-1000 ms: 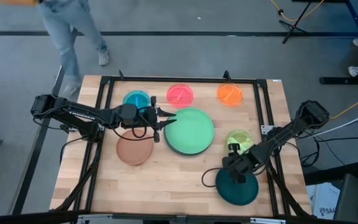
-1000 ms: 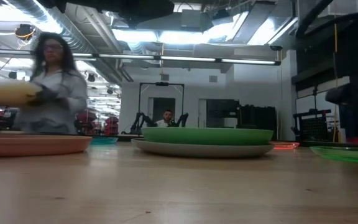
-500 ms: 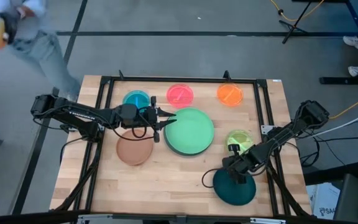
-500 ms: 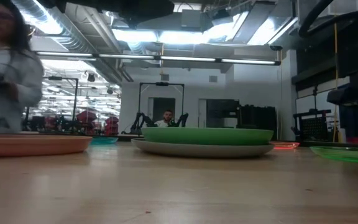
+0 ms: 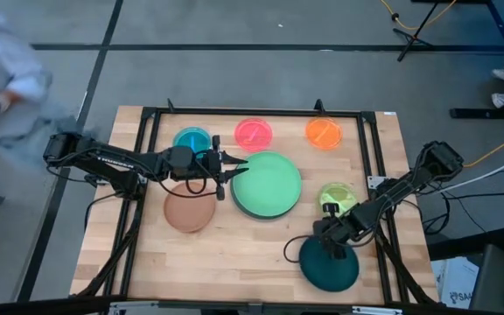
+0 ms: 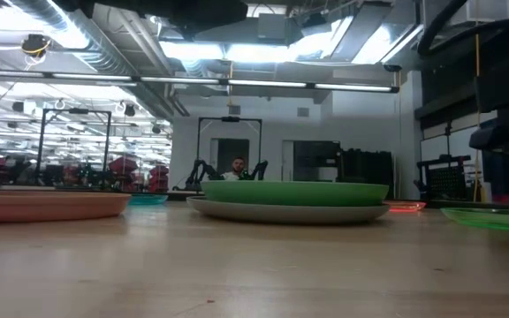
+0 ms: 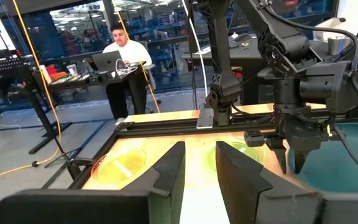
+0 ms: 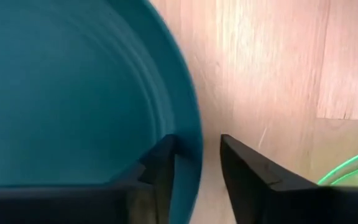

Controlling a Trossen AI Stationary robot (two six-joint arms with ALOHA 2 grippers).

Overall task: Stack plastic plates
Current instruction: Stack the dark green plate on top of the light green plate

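The mint green plate (image 5: 268, 184) lies stacked on the grey plate (image 6: 285, 211) in the middle of the table. Flat on the wood around them are the brown plate (image 5: 188, 211), blue plate (image 5: 191, 138), pink plate (image 5: 253, 133), orange plate (image 5: 323, 132) and lime plate (image 5: 338, 197). The dark teal plate (image 5: 329, 265) lies near the table's near edge. My right gripper (image 8: 197, 165) is open, standing astride the teal plate's far rim. My left gripper (image 5: 234, 166) is open, held level by the green plate's left rim; I see no touch. My right gripper comes from above with one finger (image 8: 160, 165) inside the dark teal plate and the other outside it. The inner finger lies against the inside of the rim (image 8: 190, 146). The outer finger (image 8: 244, 165) stands apart over the wood. The plate lies flat on the table.
A black frame (image 5: 261, 112) runs along the table's far edge and sides. The lime plate lies just beyond my right gripper. Bare wood shows along the near edge, left of the teal plate. A person (image 7: 124, 56) sits at a desk beyond the table.
The dark teal plate has slid a little toward the table's left, and my right gripper has moved with it at its rim. A person walking beyond the table's far left corner has gone out of the low view.
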